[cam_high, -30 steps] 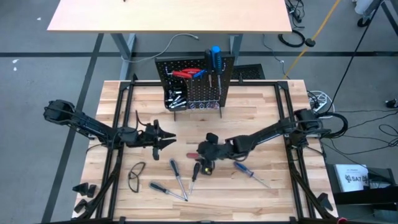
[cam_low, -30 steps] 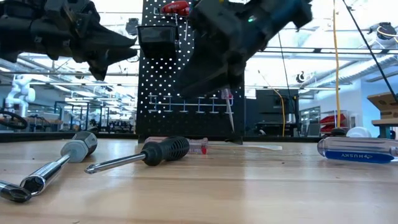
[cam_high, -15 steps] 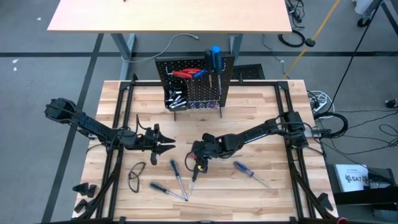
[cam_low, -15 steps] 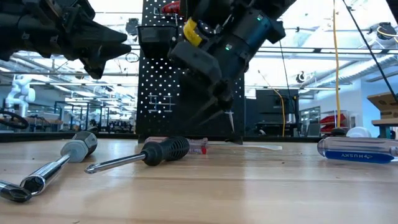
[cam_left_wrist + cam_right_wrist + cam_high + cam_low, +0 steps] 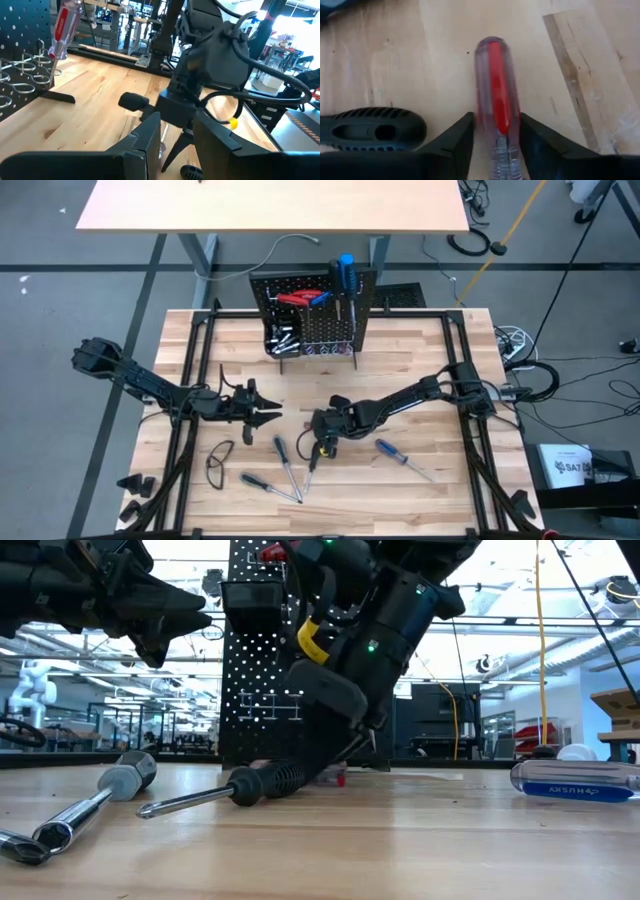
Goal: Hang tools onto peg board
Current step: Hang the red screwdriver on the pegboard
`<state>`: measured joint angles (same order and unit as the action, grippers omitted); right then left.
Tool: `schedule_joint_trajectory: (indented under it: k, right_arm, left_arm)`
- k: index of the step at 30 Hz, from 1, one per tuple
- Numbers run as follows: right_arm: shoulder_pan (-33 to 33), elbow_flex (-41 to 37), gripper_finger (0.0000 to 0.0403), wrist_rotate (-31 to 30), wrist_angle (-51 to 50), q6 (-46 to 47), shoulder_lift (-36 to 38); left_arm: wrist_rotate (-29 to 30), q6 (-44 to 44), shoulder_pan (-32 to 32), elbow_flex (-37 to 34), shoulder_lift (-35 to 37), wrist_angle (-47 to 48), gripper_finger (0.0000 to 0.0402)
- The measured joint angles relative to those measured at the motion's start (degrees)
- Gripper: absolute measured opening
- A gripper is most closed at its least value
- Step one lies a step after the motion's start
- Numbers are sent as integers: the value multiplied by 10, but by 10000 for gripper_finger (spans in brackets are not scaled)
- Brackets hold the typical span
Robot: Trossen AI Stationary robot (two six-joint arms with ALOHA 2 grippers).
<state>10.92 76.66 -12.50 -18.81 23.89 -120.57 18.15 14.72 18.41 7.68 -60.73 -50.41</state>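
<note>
Down toward the worktop the right gripper (image 5: 322,442) has dropped in the last second, and its fingers (image 5: 451,145) now sit spread on either side of a clear red-cored screwdriver (image 5: 496,100) lying flat mid-table, not yet closed on it. I'd guess it straddles the handle that way to get a square pinch. A black-handled screwdriver (image 5: 367,131) lies just beside it. The left gripper (image 5: 262,412) hovers near the left half of the table, jaws parted, holding nothing.

The peg board (image 5: 312,315) stands at the far edge, already carrying red-handled pliers (image 5: 297,299) and a blue-handled screwdriver (image 5: 345,272); its small bin (image 5: 279,339) holds silvery metal pieces.
</note>
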Motion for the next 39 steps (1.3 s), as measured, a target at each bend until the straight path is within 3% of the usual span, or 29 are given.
schedule_joint_trajectory:
  k: [4,11,20,25,29,32,36,39]
  right_arm:
    - [11,-1,81,-4,-1,-17,2]
    - [23,-5,79,-25,11,27,20]
    - [72,-8,79,-219,40,49,89]
    - [83,-48,79,-292,102,50,140]
    - [80,-158,79,-305,250,35,206]
    - [66,-276,79,-300,470,1,253]
    - [34,-403,79,-230,808,-89,256]
    - [14,-435,79,-196,927,-152,236]
  left_arm:
    - [0,0,0,0,0,1,116]
    - [1,0,0,0,0,0,116]
    - [1,-1,0,0,0,-2,116]
    - [1,-1,0,0,0,-3,116]
    - [0,-1,0,0,0,-3,116]
    - [1,-1,0,0,0,-3,116]
    - [1,-3,0,0,0,-2,116]
    - [1,-2,0,0,0,-2,116]
